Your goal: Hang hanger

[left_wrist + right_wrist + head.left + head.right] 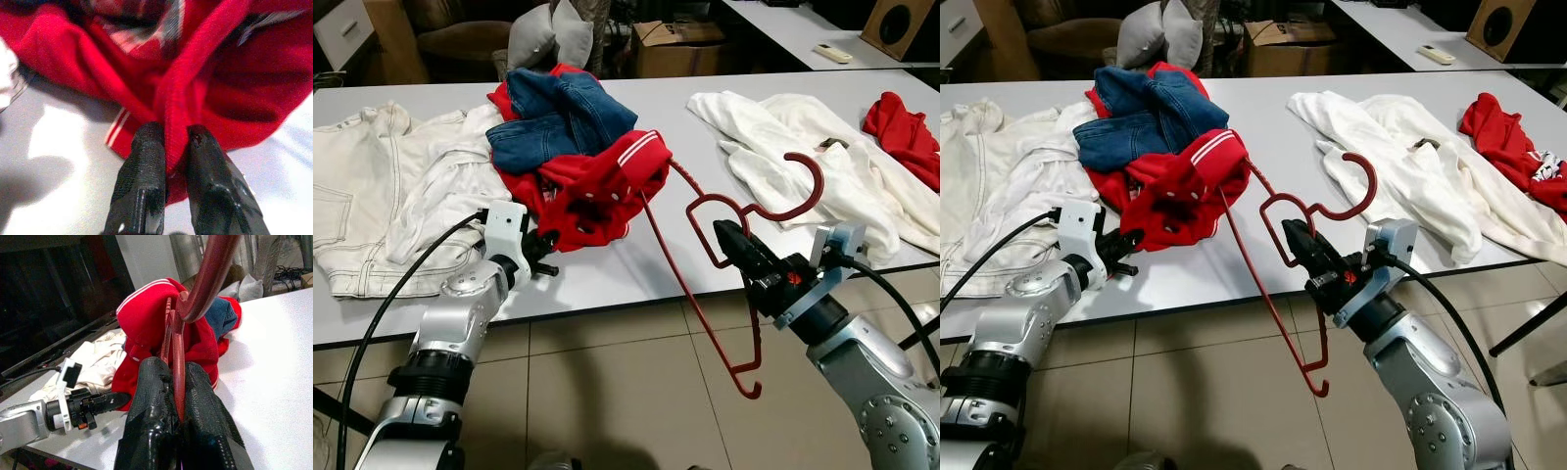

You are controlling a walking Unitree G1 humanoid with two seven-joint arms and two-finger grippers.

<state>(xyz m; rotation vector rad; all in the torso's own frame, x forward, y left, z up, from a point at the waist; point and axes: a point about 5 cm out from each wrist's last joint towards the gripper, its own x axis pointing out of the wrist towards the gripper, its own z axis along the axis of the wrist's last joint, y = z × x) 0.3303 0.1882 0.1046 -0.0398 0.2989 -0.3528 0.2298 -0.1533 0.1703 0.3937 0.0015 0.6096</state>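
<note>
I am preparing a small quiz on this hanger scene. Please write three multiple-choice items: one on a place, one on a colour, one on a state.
1. Where do the blue jeans lie?
A. On the floor
B. On top of the red garment on the table
C. On the white jacket at the robot's right

2. What colour is the hanger?
A. Dark red
B. White
C. Black

3. What is the right hand doing?
A. Hanging open above the floor
B. Resting open on the table
C. Shut on the hanger

Answers: 1 B, the jeans rest on the red pile in the eye views. 2 A, its wire frame is dark red from hook to lower bar. 3 C, the right wrist view shows the fingers pressed on the wire, while the left hand pinches the red garment.
</note>
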